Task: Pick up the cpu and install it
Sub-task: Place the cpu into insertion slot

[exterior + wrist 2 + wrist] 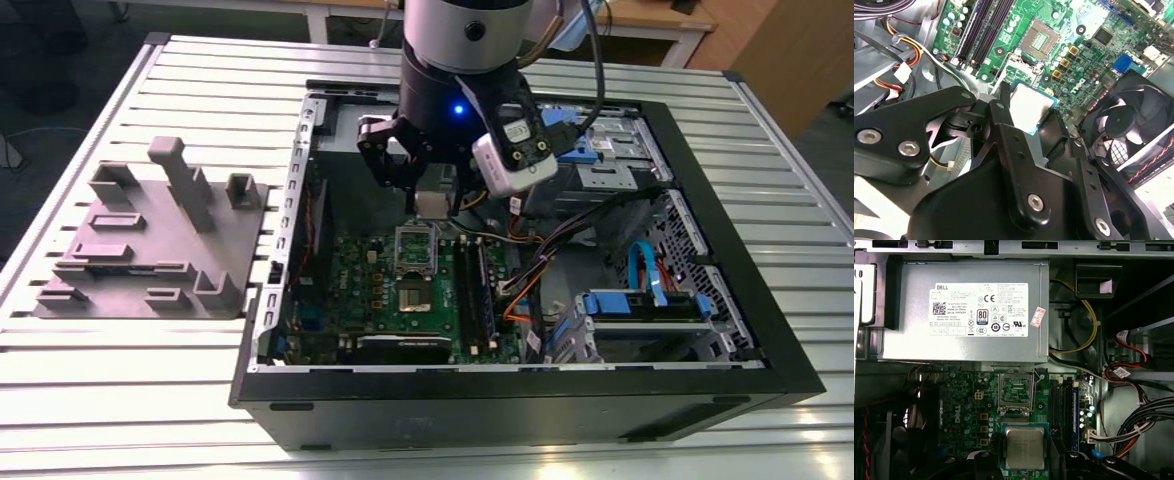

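The cpu [1025, 447] is being gripped by the pincer [1028, 111]. The two black fingers [1003, 102] are being pressed against its opposite edges, so the pincer is clenched on it. The chip is being held flat with its shiny side up, most likely so that it can be lowered level onto the green board [1094, 70]. Only the edges are being touched (probably so that the underside is being kept safe).

The cpu is being held up in the air inside the open computer case [747, 370] — nothing but the fingers is touching it. Below the pincer and a little ahead of it, the socket [1015, 390] is lying open. Its square middle is being left uncovered, which looks ready for the chip. The cpu is not yet being set into it, and the two are being seen apart in both wrist views.

On the other side of the pincer from the socket, the big grey power box [964, 310] is sitting against the case wall. A black fan [1126, 125] is sitting lower down, off to one side of the pincer. Well away from the pincer, outside the case, a grey holder [147, 250] is resting on the slatted table [400, 440].
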### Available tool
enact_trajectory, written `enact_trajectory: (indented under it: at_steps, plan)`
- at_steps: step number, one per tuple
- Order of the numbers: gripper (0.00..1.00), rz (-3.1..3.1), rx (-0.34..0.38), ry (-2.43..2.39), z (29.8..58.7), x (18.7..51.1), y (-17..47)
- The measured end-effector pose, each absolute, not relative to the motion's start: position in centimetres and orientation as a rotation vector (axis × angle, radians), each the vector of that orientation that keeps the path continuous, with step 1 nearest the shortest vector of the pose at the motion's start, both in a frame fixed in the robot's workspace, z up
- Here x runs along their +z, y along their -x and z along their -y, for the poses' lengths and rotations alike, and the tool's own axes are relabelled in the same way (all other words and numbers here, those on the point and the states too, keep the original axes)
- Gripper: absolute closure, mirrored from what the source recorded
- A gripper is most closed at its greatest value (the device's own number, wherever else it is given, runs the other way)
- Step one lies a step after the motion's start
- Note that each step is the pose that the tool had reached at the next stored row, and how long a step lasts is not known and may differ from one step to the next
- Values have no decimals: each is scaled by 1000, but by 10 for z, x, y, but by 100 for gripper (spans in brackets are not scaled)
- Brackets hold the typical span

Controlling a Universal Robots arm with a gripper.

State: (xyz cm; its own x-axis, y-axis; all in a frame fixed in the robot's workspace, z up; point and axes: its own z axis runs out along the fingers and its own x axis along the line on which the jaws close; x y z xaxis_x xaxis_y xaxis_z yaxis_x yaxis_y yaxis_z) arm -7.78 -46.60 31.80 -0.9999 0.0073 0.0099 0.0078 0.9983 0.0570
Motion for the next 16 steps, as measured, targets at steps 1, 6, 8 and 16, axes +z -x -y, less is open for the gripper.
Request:
enact_trajectory:
  at_steps: [1,6,8,16]
  plan:
    - [53,3131,-89,12,466,317,78]
    - [53,3131,-89,12,466,314,78]
    - [53,3131,-89,12,466,313,78]
    - [53,3131,-89,12,466,309,78]
